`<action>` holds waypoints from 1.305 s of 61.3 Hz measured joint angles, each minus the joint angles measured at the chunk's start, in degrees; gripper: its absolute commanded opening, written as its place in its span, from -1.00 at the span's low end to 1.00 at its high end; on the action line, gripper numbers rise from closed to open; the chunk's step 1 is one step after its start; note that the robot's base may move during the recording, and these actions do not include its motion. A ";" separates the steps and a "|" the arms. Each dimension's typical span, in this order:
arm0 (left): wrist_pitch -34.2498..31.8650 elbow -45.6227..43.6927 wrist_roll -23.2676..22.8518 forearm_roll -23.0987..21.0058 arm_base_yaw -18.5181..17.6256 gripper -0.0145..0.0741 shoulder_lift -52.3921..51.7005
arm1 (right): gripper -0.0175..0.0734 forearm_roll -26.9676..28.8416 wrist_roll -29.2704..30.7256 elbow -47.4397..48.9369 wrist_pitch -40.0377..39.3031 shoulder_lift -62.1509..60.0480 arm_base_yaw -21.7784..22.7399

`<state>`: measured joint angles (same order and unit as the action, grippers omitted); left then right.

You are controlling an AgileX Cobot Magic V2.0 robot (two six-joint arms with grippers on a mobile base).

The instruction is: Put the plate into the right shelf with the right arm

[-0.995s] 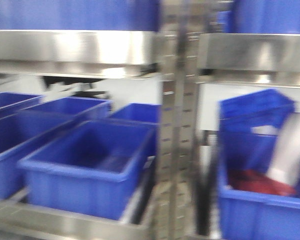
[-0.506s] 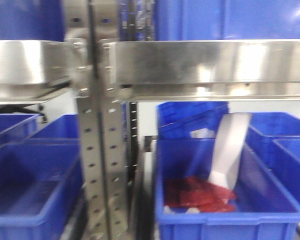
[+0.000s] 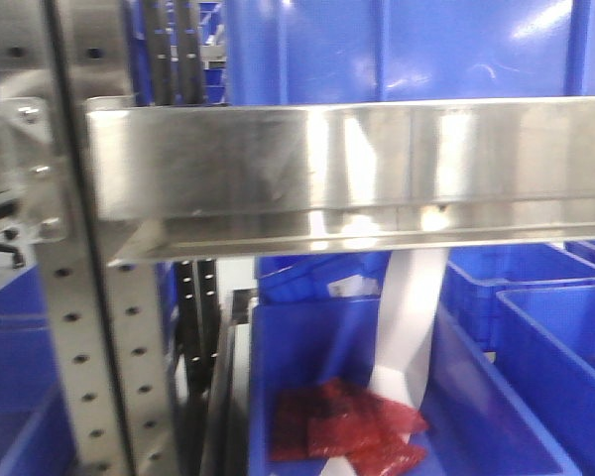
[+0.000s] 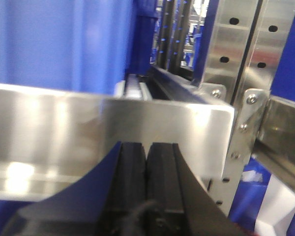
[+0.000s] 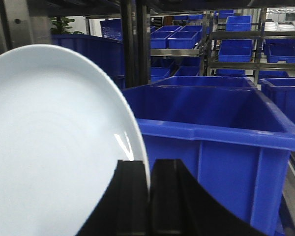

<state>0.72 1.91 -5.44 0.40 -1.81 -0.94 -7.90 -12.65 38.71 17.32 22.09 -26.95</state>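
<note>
The plate (image 5: 54, 147) is white and round and fills the left of the right wrist view, standing on edge. My right gripper (image 5: 149, 167) is shut on its rim, one black finger (image 5: 132, 196) on each side. Beyond it stands a big blue bin (image 5: 211, 128) of the right shelf. In the front view the right shelf shows as a brushed steel ledge (image 3: 357, 159) with a hole-punched upright (image 3: 79, 347); no gripper or plate appears there. My left gripper (image 4: 146, 147) is shut on nothing, close in front of a steel ledge (image 4: 64, 132).
Under the ledge a blue bin (image 3: 268, 397) holds red packets (image 3: 347, 436) and a white sheet-like thing (image 3: 412, 317). More blue bins (image 3: 555, 327) stand to its right. Another bin (image 3: 397, 50) sits on top of the ledge. Further racks with bins (image 5: 241, 39) stand far behind.
The front view has swung right along the rack: the punched upright slid from the middle to the left edge, and the bin with red packets now sits at centre, closer.
</note>
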 measured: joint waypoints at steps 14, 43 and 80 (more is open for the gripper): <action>0.00 0.00 0.00 0.00 0.00 -0.78 0.00 | -0.49 0.00 0.00 0.00 0.00 0.00 0.00; 0.00 0.00 0.00 0.00 0.00 -0.78 0.00 | -0.49 0.00 0.00 0.00 0.00 0.00 0.00; 0.00 0.00 0.00 0.00 0.00 -0.78 0.00 | -0.49 1.68 0.00 23.15 5.35 16.55 0.00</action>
<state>0.72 1.91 -5.44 0.40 -1.81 -0.94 -6.22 -12.65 61.86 22.67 38.64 -26.95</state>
